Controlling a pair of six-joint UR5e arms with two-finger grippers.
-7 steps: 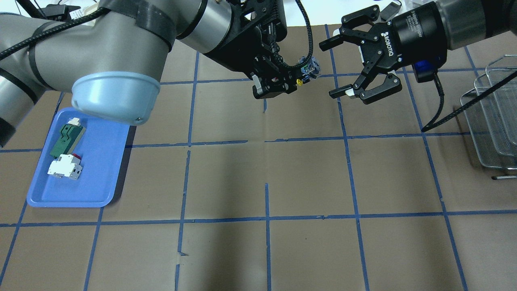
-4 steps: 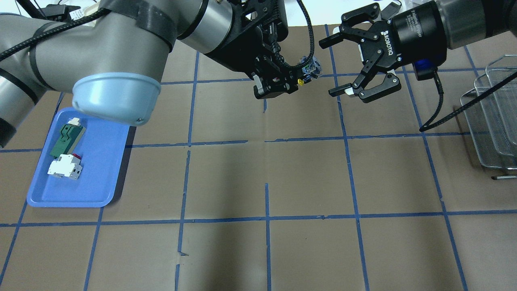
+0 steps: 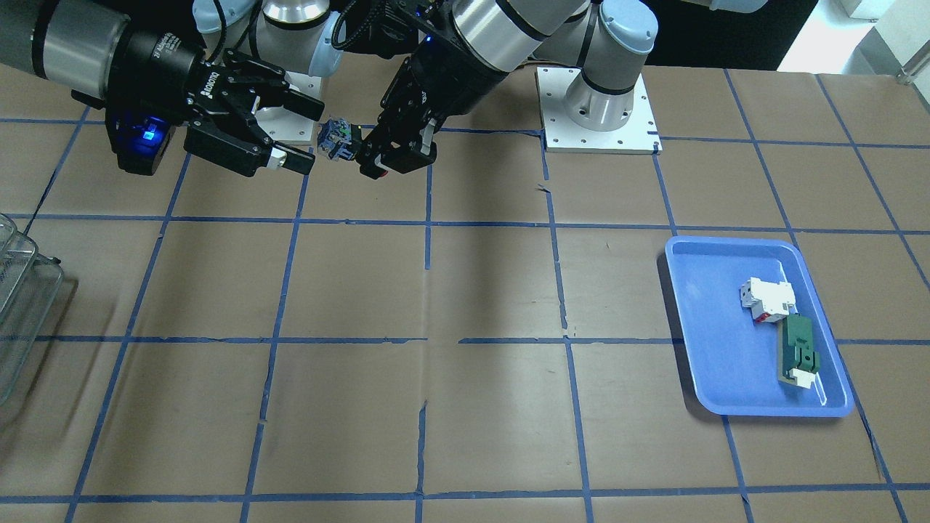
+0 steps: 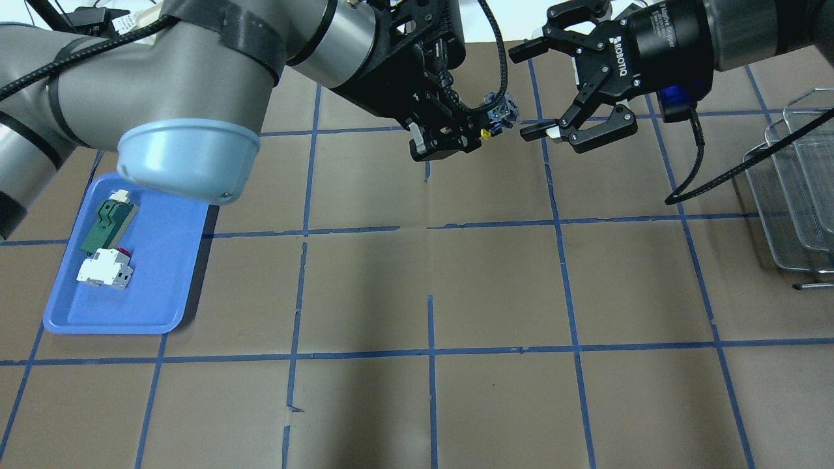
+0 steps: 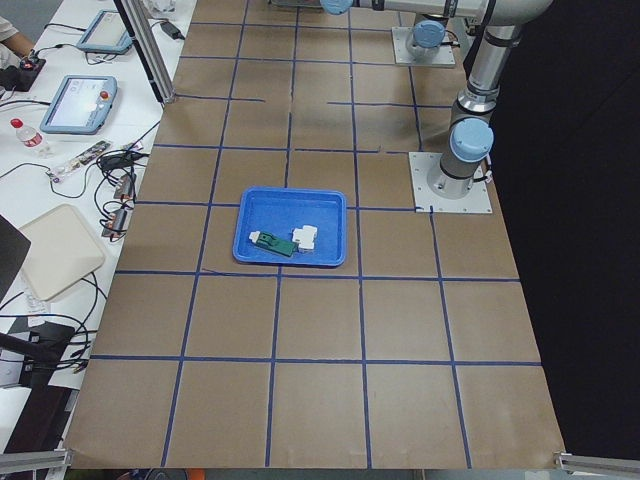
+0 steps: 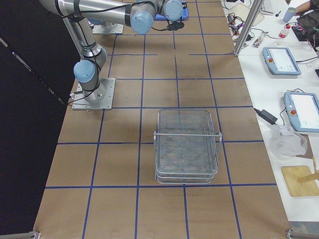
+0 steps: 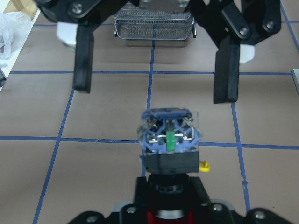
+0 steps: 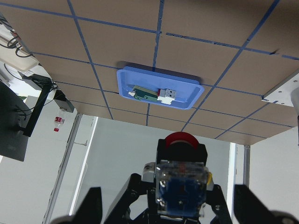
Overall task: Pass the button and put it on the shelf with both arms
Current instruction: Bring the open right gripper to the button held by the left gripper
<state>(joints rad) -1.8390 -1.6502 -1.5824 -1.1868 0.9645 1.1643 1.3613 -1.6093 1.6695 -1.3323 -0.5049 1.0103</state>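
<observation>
My left gripper [image 4: 483,125] is shut on the button [image 4: 500,111], gripping its black body with the blue-grey contact block pointing at the right gripper. The left wrist view shows the block [image 7: 169,140] close up, and the right wrist view shows the red cap [image 8: 181,139] behind it. My right gripper [image 4: 523,95] is open, its fingertips [image 7: 225,70] just short of the block, one on each side, not touching it. The same shows in the front view: button [image 3: 336,140], right gripper [image 3: 309,136]. The wire-mesh shelf [image 4: 798,189] stands at the table's right edge.
A blue tray [image 4: 163,286] at the left holds a white-and-red breaker block [image 4: 104,268] and a flat green part [image 4: 107,225]. The shelf also shows in the right exterior view [image 6: 187,144]. Brown table with blue tape grid.
My right gripper has moved left toward the button, still open, and its fingertips now reach almost to the contact block. The left gripper and button have stayed in place.
</observation>
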